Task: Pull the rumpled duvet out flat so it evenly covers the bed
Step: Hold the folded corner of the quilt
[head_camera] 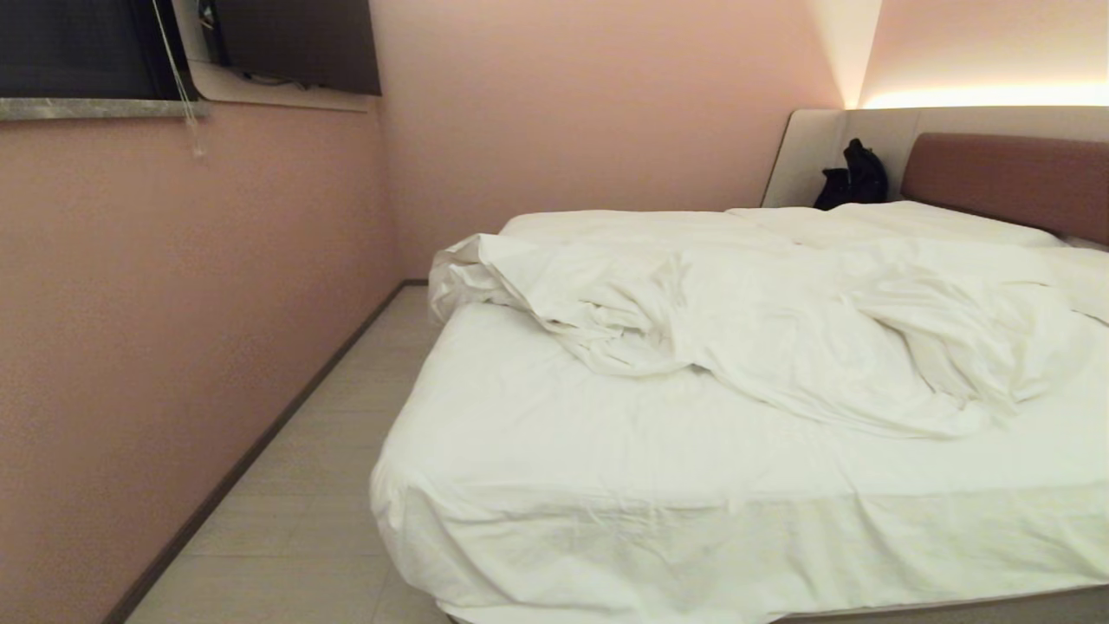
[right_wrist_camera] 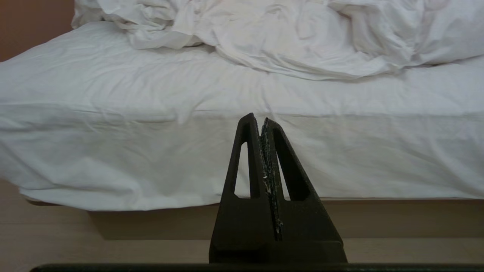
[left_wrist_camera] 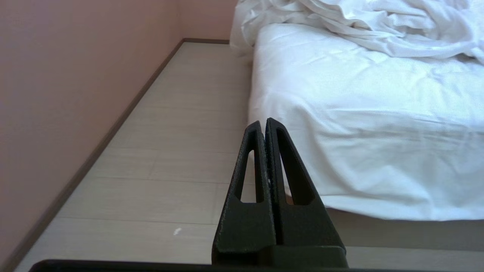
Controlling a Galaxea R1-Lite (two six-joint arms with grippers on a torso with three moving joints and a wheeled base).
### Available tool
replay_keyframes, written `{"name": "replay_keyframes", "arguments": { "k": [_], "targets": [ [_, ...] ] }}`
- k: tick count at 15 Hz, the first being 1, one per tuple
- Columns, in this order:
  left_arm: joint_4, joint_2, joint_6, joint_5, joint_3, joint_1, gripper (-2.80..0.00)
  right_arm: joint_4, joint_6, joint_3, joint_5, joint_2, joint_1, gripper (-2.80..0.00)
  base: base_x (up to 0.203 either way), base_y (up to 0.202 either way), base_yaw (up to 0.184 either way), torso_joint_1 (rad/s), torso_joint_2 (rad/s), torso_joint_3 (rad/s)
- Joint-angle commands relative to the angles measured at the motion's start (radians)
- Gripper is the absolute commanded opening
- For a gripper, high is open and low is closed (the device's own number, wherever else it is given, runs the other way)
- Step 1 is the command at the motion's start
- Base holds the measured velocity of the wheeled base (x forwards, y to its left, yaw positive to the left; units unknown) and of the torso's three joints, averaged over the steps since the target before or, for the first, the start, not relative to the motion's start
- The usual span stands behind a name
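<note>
Both claws (left, right) pressed together, empty; duvet well beyond, rumpled.

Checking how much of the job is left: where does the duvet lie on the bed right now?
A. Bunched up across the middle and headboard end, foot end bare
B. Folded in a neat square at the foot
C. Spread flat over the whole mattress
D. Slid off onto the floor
A: the duvet sits rumpled across the bed, whose near sheeted part is uncovered.
</note>
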State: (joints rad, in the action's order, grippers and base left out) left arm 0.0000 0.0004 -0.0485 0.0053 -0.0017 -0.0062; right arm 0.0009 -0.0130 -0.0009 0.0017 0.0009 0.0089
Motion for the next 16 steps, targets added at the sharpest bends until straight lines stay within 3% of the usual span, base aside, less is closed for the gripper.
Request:
{"name": "replay_keyframes", "arguments": {
  "k": [1, 10, 16],
  "targets": [
    [-0.002, 0.0, -0.001, 0.001, 0.0, 0.0, -2.8, -0.001, -0.001, -0.001, 0.0, 0.001, 0.0, -2.8, 0.0, -0.194, -0.001, 0.004, 0.0, -0.001],
    [-0.005, 0.0, -0.007, -0.001, 0.002, 0.0, -2.8, 0.001, -0.001, 0.001, -0.002, 0.001, 0.0, -2.8, 0.0, -0.191, 0.0, 0.001, 0.0, 0.001],
    [-0.005, 0.0, -0.007, -0.002, 0.002, 0.0, -2.8, -0.001, 0.0, 0.001, 0.0, 0.001, 0.0, -2.8, 0.0, -0.019, 0.0, 0.0, 0.0, 0.0]
  ]
}}
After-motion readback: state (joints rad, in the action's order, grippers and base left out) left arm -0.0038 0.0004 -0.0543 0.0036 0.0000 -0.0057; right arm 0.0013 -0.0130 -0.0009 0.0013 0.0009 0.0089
